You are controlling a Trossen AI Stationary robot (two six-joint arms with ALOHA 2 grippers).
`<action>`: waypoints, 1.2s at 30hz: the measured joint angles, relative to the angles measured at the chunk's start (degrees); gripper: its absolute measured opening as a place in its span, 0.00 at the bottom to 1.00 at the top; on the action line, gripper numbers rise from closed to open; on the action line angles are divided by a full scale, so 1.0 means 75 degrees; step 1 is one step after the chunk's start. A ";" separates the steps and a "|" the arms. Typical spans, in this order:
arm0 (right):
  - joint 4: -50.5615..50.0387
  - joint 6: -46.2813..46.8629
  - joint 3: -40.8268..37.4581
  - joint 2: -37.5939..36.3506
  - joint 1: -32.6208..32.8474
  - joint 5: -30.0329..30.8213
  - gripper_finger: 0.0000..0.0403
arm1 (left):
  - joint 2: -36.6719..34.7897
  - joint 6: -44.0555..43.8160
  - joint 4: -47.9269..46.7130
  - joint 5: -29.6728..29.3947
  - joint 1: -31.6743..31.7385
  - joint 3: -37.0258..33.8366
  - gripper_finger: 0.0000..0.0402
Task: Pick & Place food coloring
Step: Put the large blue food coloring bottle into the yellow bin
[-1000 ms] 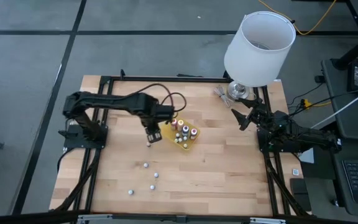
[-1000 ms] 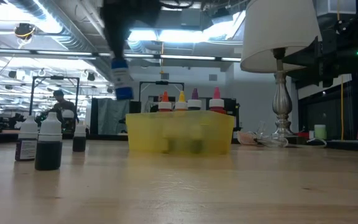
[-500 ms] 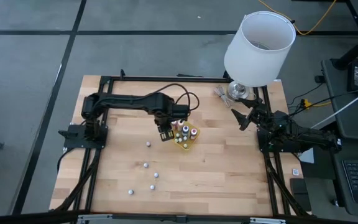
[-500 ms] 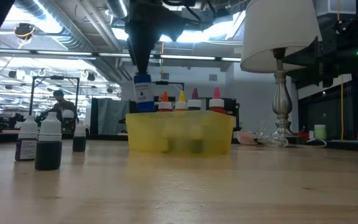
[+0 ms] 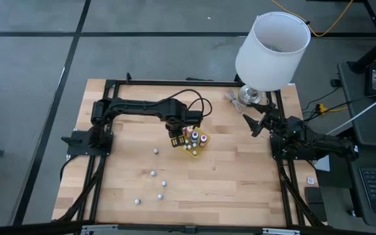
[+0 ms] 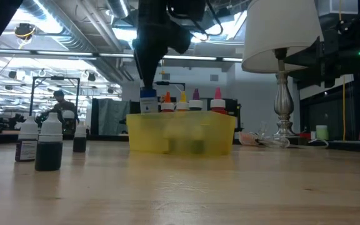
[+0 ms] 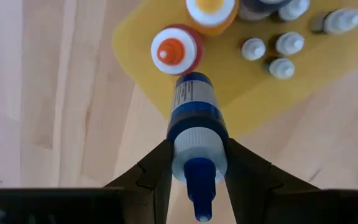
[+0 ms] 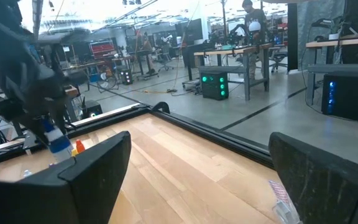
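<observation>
My left gripper [image 5: 176, 139] is shut on a blue food coloring bottle [image 7: 194, 106] and hangs over the left corner of the yellow tray [image 5: 194, 149]. In the low view the bottle [image 6: 147, 102] is upright, with its base at about the level of the tray's rim [image 6: 180, 116]. Several capped bottles [image 7: 176, 50] stand in the tray. Several more bottles [image 5: 153, 173] stand on the bare wood nearer the near edge. My right gripper [image 5: 256, 124] is open and waits at the table's right side. My left gripper pinches the blue bottle by its white cap [image 7: 197, 148] between the two fingers [image 7: 157, 169], coming from above and pointing down. The bottle hangs upright below the fingers, body downward. Whether its base touches the tray I cannot tell.
A lamp with a white shade [image 5: 271, 49] stands at the far right corner on a metal foot [image 5: 248, 96], with clear wrappers beside it. Loose dark bottles [image 6: 49, 144] stand at the left in the low view. Bare wood lies near and right of the tray.
My left gripper has carried the blue bottle toward the table's right, from beside the tray to over its left corner, and has come down. The bottle has stayed upright in the hold and now hangs lower, at the tray's rim.
</observation>
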 joint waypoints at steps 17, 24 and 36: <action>0.0001 0.0000 0.0002 0.0006 0.0000 0.0000 0.95 | 0.0290 0.0476 0.0525 0.0030 0.0233 -0.0332 0.29; -0.0002 0.0000 0.0002 0.0006 0.0000 0.0000 0.95 | 0.0290 0.0596 0.0696 0.0082 0.0222 -0.0699 0.30; 0.0001 0.0000 0.0002 0.0006 0.0000 0.0000 0.95 | 0.0360 0.0737 0.1113 -0.0110 0.0233 -0.0702 0.30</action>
